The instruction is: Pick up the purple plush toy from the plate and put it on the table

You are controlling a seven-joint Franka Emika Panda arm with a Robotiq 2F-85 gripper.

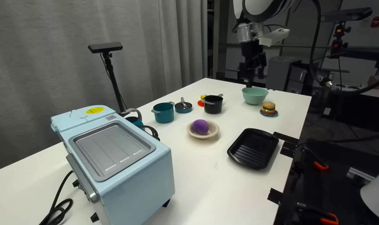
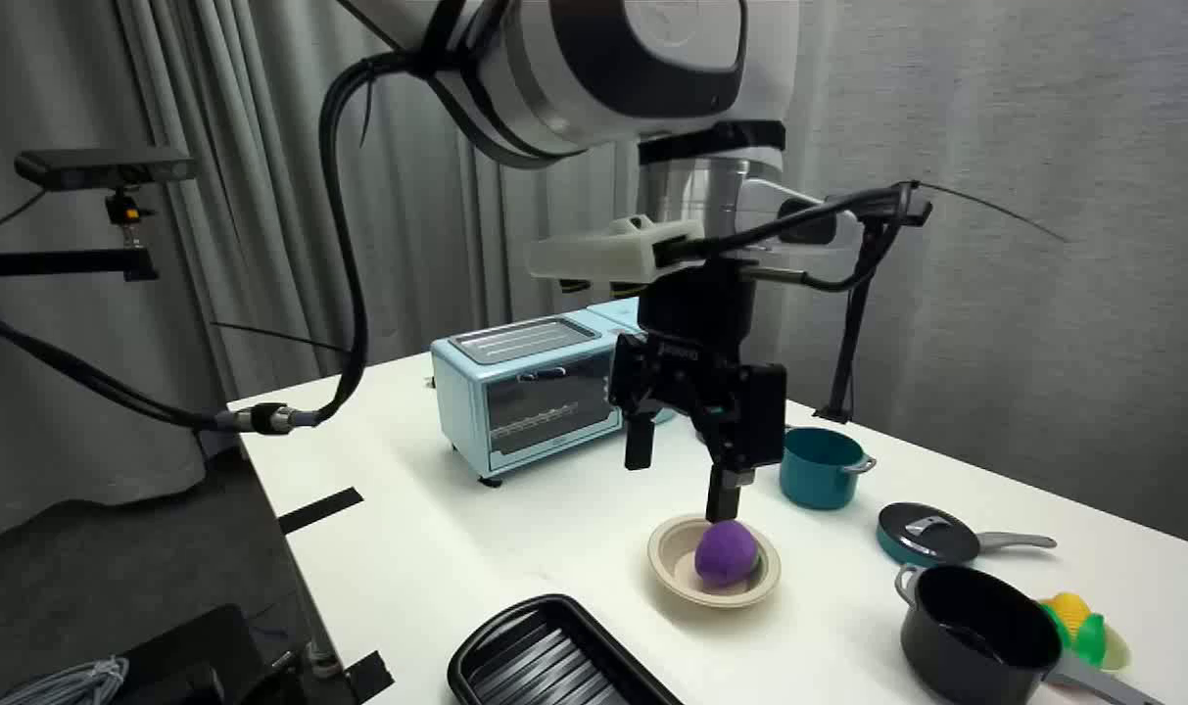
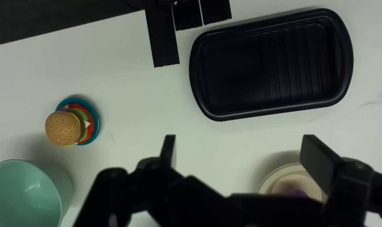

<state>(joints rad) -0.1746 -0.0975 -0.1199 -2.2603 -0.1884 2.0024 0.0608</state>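
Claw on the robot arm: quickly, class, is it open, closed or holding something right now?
Claw: open, jaws spread well apart, holding nothing; the purple plush toy is in the plate.

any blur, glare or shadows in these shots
Wrist view: the tool is dark and soft-edged low down, the tray crisper; the teal bowl has a glint inside and a soft shadow beside it. In an exterior view, the bright table contrasts with the dim floor.

Free air above purple toy (image 1: 200,126)
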